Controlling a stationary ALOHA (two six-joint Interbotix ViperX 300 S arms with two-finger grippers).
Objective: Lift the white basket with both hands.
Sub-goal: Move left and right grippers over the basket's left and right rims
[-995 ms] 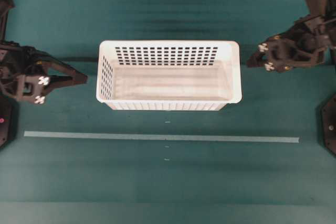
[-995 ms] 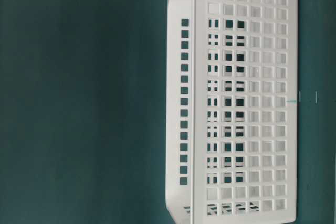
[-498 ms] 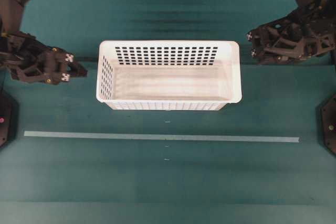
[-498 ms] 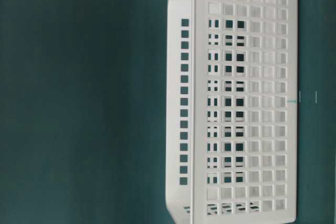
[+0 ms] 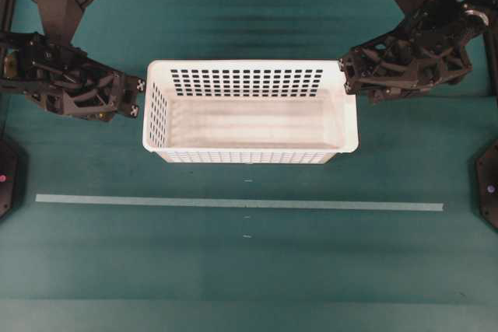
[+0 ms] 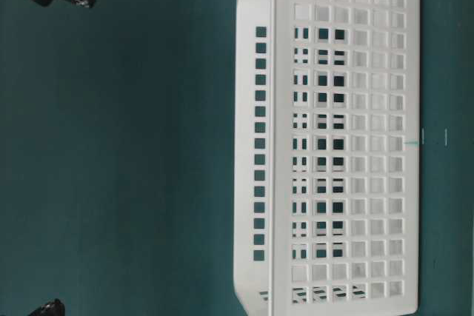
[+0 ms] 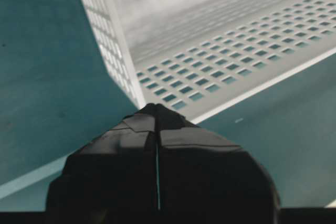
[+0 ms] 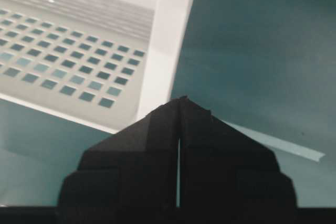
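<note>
Wrist views alone show it — left claw (image 7: 156, 109) and right claw (image 8: 180, 100) pressed together, empty, beside white basket (image 5: 250, 112).

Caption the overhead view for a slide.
White basket on the green table, left gripper and right gripper poised at its two ends.

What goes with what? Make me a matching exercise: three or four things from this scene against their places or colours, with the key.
Things:
1. white basket
2. left tool
3. right tool
4. pale tape strip

Descriptions:
A. at the basket's right end, top corner in the overhead view
B. centre of the green table
C. at the basket's left end
D. a long line below the basket in the overhead view

Pairs: 1-B, 2-C, 3-A, 4-D
</note>
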